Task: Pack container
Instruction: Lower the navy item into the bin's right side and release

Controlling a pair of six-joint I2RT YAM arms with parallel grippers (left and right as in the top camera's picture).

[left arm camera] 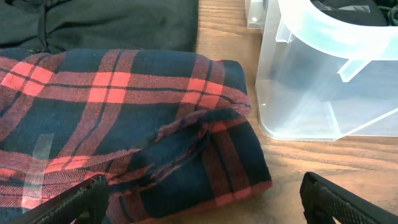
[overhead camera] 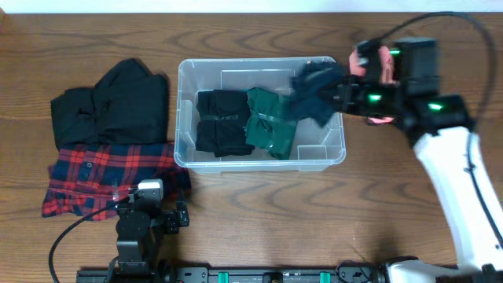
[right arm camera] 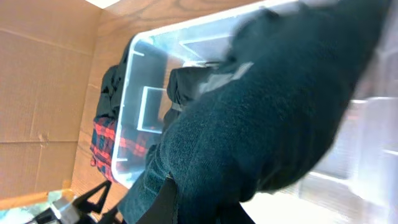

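Grips dark blue garment (overhead camera: 310,98) in right hand (overhead camera: 336,96), shut tight on it, above right end of container (overhead camera: 255,62). Container mid-table (overhead camera: 259,212); inside, black folded garment (overhead camera: 220,122) left, green folded garment (overhead camera: 271,122) touching it. Left hand (left arm camera: 205,193) wide open, empty, over near edge of plaid shirt (overhead camera: 102,177), left of container. Black garment (overhead camera: 110,102) farther back.

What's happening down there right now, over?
Right hand shut on dark blue garment above container. Left hand open, by plaid shirt. Black garment and green garment already inside. Nothing blocking.
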